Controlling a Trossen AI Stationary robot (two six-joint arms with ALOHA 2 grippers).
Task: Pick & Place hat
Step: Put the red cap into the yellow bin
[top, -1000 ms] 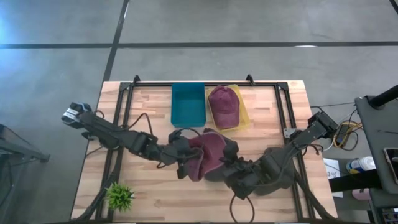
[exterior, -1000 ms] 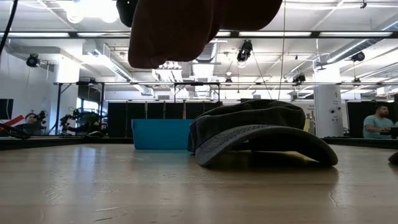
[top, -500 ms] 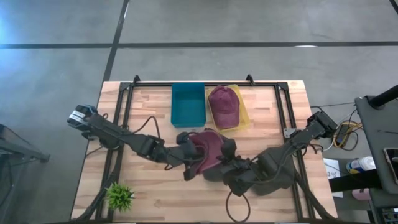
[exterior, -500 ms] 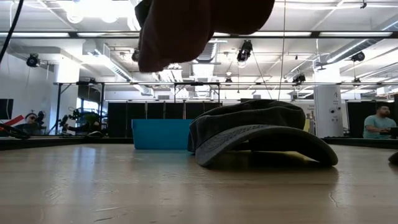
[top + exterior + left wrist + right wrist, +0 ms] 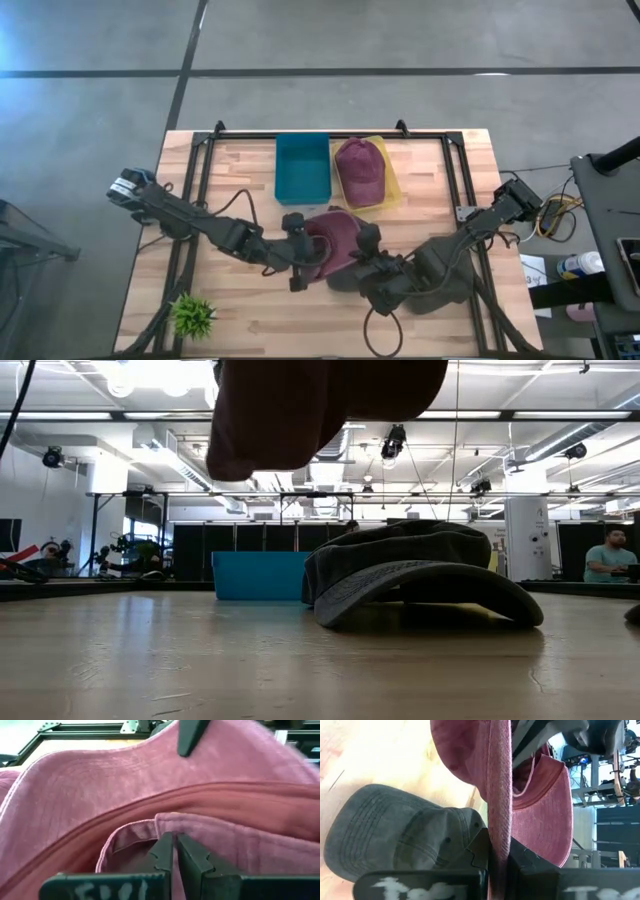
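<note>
Just in front of the teal bin (image 5: 302, 167), the left gripper (image 5: 299, 262) pinches the lifted maroon hat (image 5: 335, 240) by its edge; the right gripper (image 5: 364, 255) is clamped on the hat's brim, opposite.

Tabletop layout, one hat lifted between two claws

Tabletop (image 5: 240, 320): bin (image 5: 302, 168) at far centre; second hat (image 5: 360, 170) just right of the bin, lying in a yellow bin; plant (image 5: 192, 315) at near left corner. Held hat (image 5: 335, 243) hangs above mid-tabletop, near side of bin, gripped from the left by the left claw (image 5: 298, 262) and from the right by the right claw (image 5: 355, 262). Third hat (image 5: 420, 575) rests on the tabletop, below the held hat and right of the bin.
</note>
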